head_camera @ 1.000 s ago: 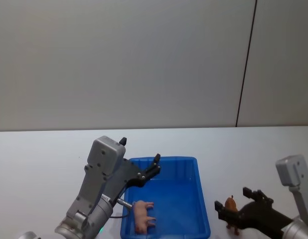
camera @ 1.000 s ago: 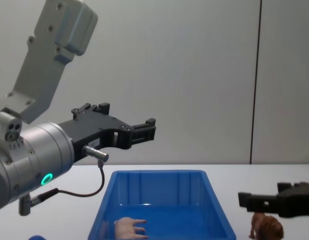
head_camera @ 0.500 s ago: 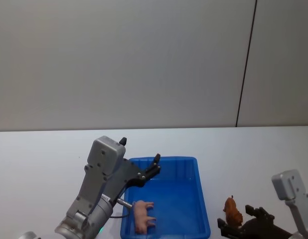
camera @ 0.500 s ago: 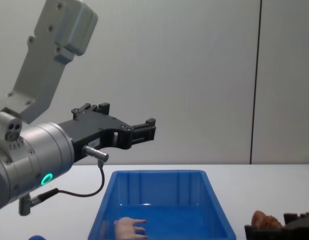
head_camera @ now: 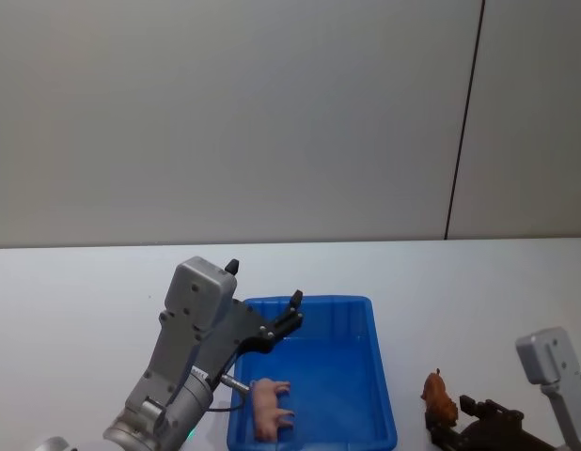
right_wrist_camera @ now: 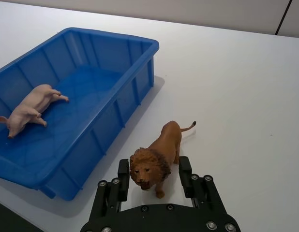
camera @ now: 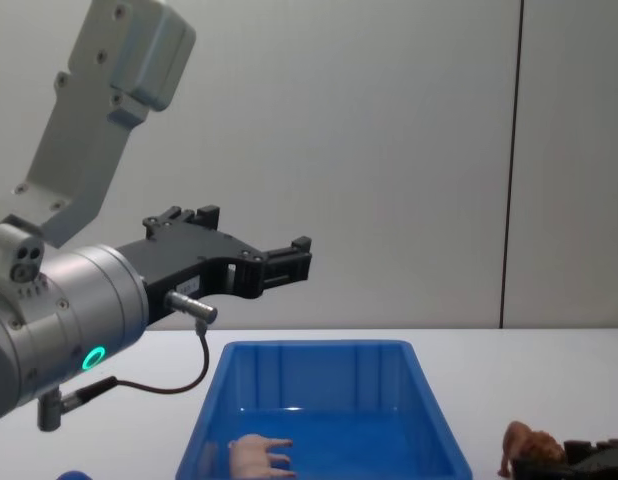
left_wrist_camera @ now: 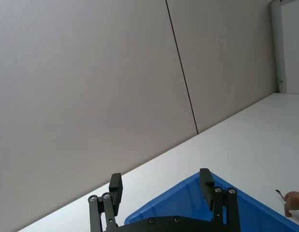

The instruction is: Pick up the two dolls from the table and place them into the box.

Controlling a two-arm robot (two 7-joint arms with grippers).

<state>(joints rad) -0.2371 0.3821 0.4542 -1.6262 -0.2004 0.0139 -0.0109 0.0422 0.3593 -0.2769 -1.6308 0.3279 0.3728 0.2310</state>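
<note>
- The right tool (right_wrist_camera: 154, 180), fingers apart and low over the tabletop (right_wrist_camera: 236, 96), straddles the lion (right_wrist_camera: 158, 153) at its mane without clamping it.
- The lion stands upright, face toward the tool, body and tail running straight away. Its long axis lies along the fingers, so closing them would likely grip it across the shoulders.
- The box (right_wrist_camera: 107, 36) sits just beside the lion, on the robot's left, with the pig (right_wrist_camera: 28, 108) lying on its side inside.
- The left tool (head_camera: 289, 319), fingers apart and empty, hangs above the box. The right arm is the nearer one to the lion.
</note>
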